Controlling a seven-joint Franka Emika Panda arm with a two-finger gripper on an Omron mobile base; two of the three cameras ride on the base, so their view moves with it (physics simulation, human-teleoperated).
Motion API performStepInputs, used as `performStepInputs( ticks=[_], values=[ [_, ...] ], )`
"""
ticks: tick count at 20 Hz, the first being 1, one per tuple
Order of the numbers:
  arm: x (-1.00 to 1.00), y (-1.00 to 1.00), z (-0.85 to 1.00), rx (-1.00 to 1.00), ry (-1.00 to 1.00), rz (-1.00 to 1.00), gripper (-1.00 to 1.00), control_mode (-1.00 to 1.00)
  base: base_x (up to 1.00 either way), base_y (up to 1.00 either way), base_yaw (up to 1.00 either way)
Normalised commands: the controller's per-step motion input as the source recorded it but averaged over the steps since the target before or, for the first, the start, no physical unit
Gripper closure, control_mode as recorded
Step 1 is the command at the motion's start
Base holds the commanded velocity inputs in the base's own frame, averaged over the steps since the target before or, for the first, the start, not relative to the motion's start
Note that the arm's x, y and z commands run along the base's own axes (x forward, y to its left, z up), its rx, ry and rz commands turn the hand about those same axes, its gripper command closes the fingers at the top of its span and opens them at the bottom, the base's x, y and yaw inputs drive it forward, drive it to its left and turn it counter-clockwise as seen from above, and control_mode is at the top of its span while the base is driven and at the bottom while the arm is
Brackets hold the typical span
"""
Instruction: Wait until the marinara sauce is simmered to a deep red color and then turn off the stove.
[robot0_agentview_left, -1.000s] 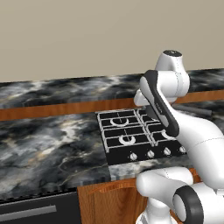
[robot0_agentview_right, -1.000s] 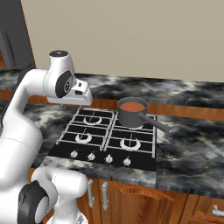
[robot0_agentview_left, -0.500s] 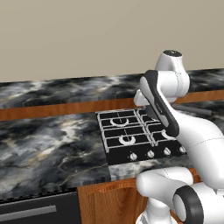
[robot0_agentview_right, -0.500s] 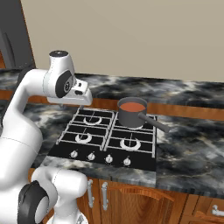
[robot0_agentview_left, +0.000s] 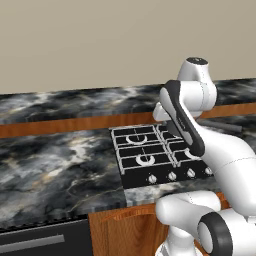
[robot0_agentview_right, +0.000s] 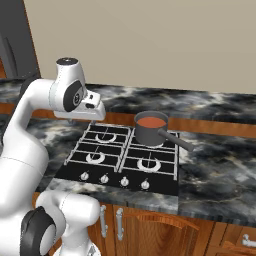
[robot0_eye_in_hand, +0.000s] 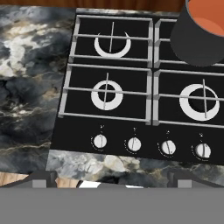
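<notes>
The stove (robot0_agentview_right: 131, 172) is a black gas cooktop with pale grates, set into the marble counter. On its rear right burner stands the dark grey saucepan (robot0_agentview_right: 149, 134), its long handle (robot0_agentview_right: 175, 141) pointing right and toward the front. The marinara sauce (robot0_agentview_right: 151, 122) inside is a flat red-orange disc, also seen in the hand view as the sauce (robot0_eye_in_hand: 211, 22) at the top right corner. A row of silver knobs (robot0_eye_in_hand: 134, 144) runs along the stove's front edge. My gripper (robot0_eye_in_hand: 116, 180) hovers above the stove's front left, open, fingers wide apart and holding nothing.
Dark marble counter (robot0_agentview_left: 55, 160) stretches to the left of the stove (robot0_agentview_left: 145, 152) and the counter (robot0_agentview_right: 220, 170) continues on its right. Wooden cabinet doors with handles (robot0_agentview_right: 119, 220) sit below. A beige wall backs the counter.
</notes>
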Motion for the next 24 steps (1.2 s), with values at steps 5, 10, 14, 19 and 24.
performStepInputs(
  ticks=[5, 10, 14, 19, 24],
  values=[
    [0.00, 0.00, 0.00, 0.00, 0.00, 0.00, -1.00, -1.00, 0.00, 0.00, 0.00],
    [0.00, 0.00, 0.00, 0.00, 0.00, 0.00, -1.00, -1.00, 0.00, 0.00, 0.00],
    [0.00, 0.00, 0.00, 0.00, 0.00, 0.00, -1.00, -1.00, 0.00, 0.00, 0.00],
    [0.00, 0.00, 0.00, 0.00, 0.00, 0.00, -1.00, -1.00, 0.00, 0.00, 0.00],
    [0.00, 0.00, 0.00, 0.00, 0.00, 0.00, -1.00, -1.00, 0.00, 0.00, 0.00]
  ],
)
